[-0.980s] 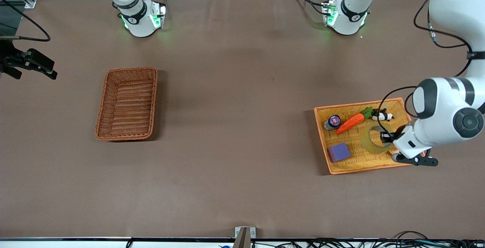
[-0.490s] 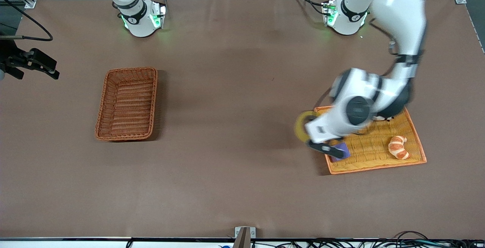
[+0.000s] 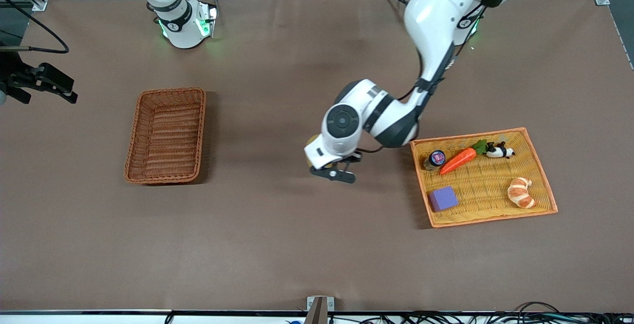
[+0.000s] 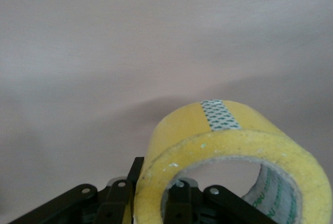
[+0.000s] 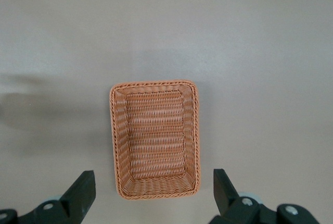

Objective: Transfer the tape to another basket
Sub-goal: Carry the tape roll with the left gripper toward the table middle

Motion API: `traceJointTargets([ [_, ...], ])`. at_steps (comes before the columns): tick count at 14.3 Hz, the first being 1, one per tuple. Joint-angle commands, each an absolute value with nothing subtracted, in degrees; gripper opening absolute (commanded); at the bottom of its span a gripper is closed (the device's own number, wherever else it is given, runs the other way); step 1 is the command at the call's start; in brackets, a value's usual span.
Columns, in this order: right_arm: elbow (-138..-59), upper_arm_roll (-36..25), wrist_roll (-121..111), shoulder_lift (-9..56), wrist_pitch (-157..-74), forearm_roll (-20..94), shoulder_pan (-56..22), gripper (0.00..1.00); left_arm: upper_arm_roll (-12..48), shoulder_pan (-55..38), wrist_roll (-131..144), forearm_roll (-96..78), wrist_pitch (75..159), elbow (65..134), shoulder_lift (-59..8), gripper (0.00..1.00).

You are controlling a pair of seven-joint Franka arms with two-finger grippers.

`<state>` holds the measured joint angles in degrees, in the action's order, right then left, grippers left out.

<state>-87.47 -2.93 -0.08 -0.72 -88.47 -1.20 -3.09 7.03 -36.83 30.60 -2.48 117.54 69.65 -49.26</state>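
Tape [image 4: 229, 146] in left end effector [image 3: 317, 163] over table [image 3: 277, 244] — between basket [image 3: 166, 135] and tray [image 3: 537, 150].

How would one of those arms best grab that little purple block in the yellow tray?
Probably from straight above, the gripper closing on two opposite flat sides. The purple block lies flat in the yellow tray at its end toward the right arm, against the rim, with bare weave on its other sides, so fingers can drop down either side.

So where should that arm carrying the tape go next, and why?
Probably onward toward the right arm's end. The left hand is shut on the tape over bare table, between the yellow tray and the brown basket, which holds nothing yet.
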Motion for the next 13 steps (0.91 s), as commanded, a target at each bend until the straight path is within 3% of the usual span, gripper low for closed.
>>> traceJointTargets([
  [1, -87.7, -3.3, -1.1, -1.3, -88.2, -0.3, -3.2, 1.00, 7.0, -38.3, 33.3, -7.2, 119.9, 64.7, -52.9, 0.00],
  [7, -87.9, -2.9, -1.1, -0.4, -88.9, -0.3, -4.0, 1.00, 7.2, -40.4, 38.1, -10.1, 132.1, 64.2, -57.1, 0.01],
  [12, -92.1, 0.8, 0.6, 1.6, -93.0, -0.9, -4.8, 1.00, 8.8, -42.4, 38.3, -12.6, 132.3, 64.9, -58.3, 0.17],
  [13, -93.2, 1.1, 0.6, 1.8, -95.0, -0.9, -4.9, 1.00, 8.8, -42.6, 38.6, -12.6, 132.3, 65.5, -58.2, 0.30],
])
